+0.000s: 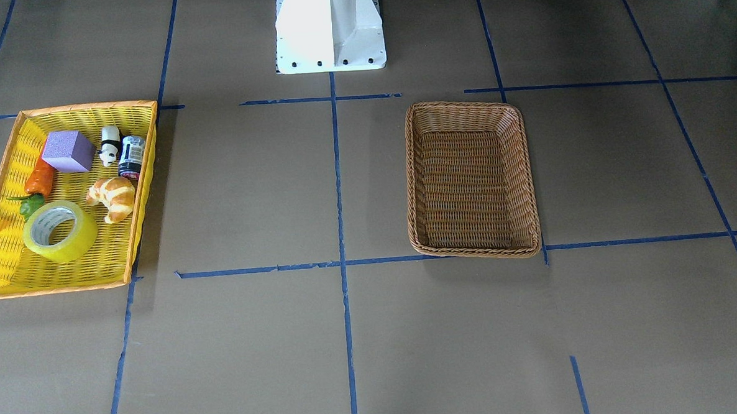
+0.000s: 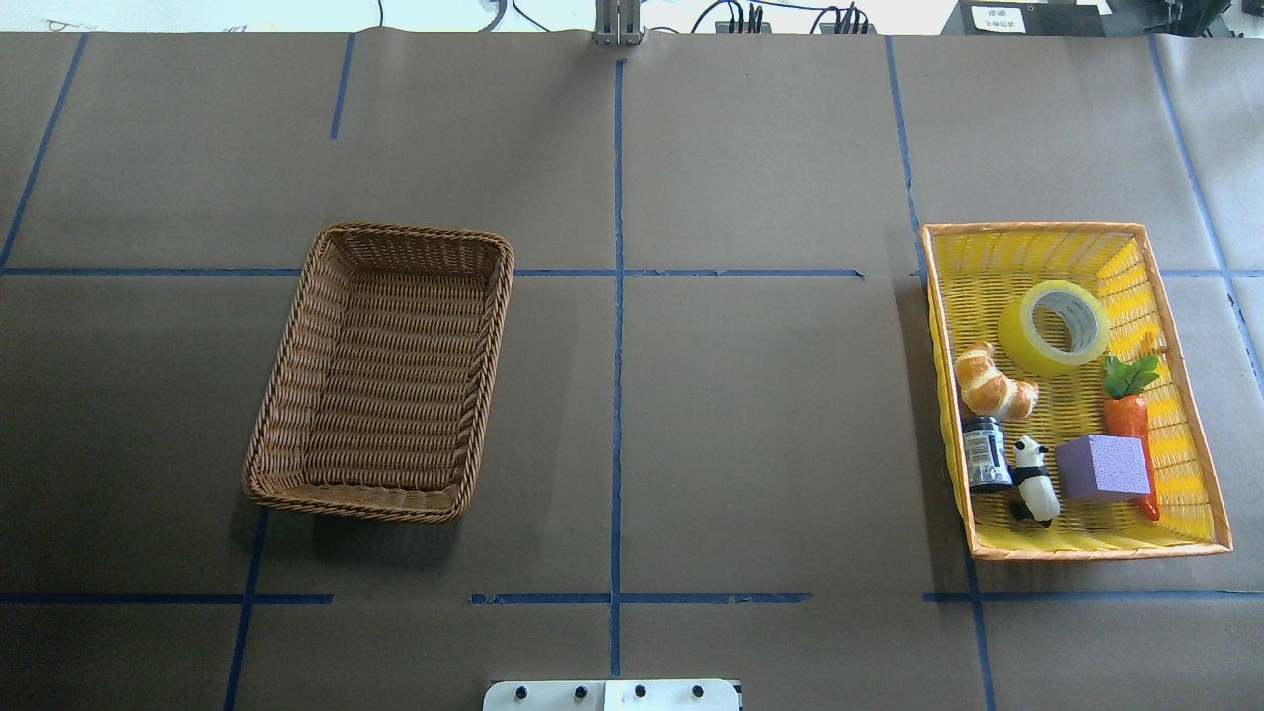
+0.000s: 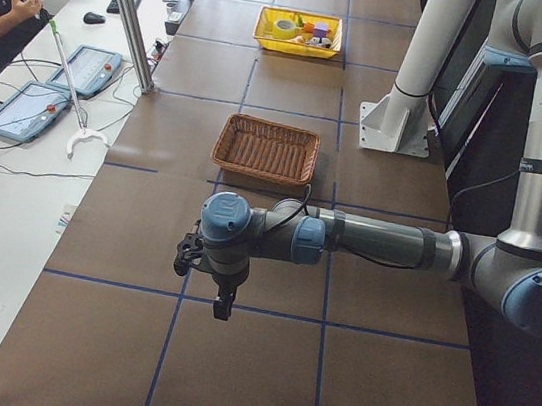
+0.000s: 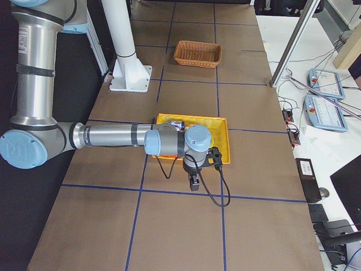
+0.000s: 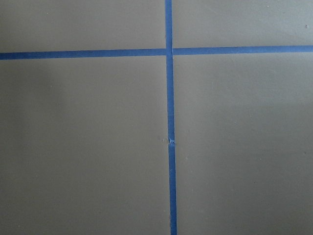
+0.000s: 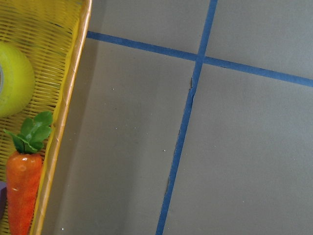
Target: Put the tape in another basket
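Two arms show their tools only in the side views, so how far either set of fingers is spread cannot be told, but both hold nothing. The yellow packing tape (image 2: 1054, 328) lies hole-up in the yellow tray basket (image 2: 997, 272), at its end away from the robot. It is near a croissant (image 2: 993, 381) and the leaves of a toy carrot (image 2: 1131, 420). A purple block (image 2: 1103, 467), panda figure (image 2: 1033, 481) and small dark jar (image 2: 984, 452) lie nearer the robot. The right gripper (image 4: 193, 183) hangs over the table (image 2: 741, 444) just outside the tray's long side, with the tape apart from its fingers. The left gripper (image 3: 223, 305) hangs beyond the brown wicker basket (image 2: 296, 395), well apart from the tape.
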